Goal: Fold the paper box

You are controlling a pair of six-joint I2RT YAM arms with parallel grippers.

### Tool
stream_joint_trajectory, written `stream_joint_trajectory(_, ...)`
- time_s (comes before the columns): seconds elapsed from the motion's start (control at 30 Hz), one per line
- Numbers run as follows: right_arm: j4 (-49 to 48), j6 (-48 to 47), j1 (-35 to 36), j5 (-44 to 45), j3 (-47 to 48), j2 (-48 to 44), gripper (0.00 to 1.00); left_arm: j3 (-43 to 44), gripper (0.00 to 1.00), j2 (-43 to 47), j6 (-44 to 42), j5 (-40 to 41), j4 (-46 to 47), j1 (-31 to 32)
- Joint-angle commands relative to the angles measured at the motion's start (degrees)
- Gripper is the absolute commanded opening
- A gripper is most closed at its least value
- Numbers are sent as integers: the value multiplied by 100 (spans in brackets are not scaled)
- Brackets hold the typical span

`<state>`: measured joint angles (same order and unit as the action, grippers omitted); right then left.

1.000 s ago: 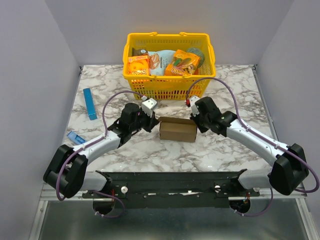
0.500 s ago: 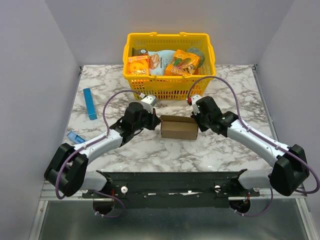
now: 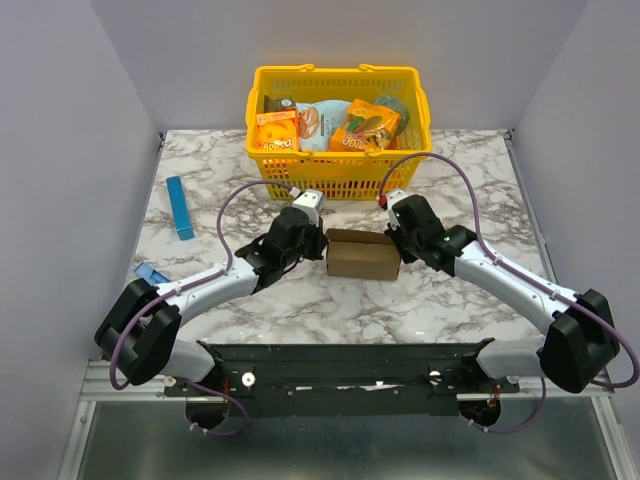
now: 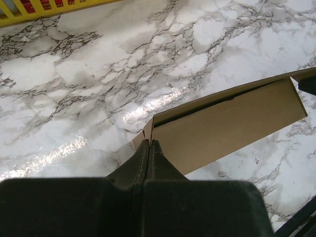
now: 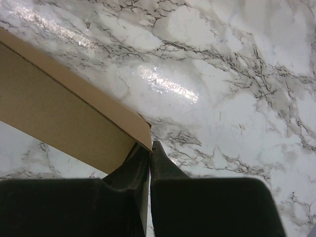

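Observation:
The paper box (image 3: 362,256) is a small plain brown carton held up above the marble table between my two grippers. My left gripper (image 3: 320,243) is at its left end. In the left wrist view the gripper (image 4: 149,142) is shut on a thin end flap of the box (image 4: 222,129). My right gripper (image 3: 400,238) is at the box's right end. In the right wrist view the gripper (image 5: 150,146) is shut on the end edge of the box (image 5: 54,111), at its corner. The box's top seam stands slightly open along its far edge.
A yellow basket (image 3: 338,176) with orange snack packs stands right behind the box. A slim blue box (image 3: 180,207) and a small blue item (image 3: 151,274) lie at the left. Grey walls close in the table's left and right sides.
The left gripper has moved right, up to the box's left end. The box and the right gripper have shifted slightly to the right.

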<state>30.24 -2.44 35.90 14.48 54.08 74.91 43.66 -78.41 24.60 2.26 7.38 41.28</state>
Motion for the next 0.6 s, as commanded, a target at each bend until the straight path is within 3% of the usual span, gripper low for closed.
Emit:
stream_joint_trajectory(0.0, -220, 85, 66, 90, -82, -38, 10, 292, 0, -157, 352, 327, -52, 249)
stream_joint_trajectory(0.57, -229, 86, 93, 195, -126, -56, 9, 310, 0, -253, 792, 556, 27, 504)
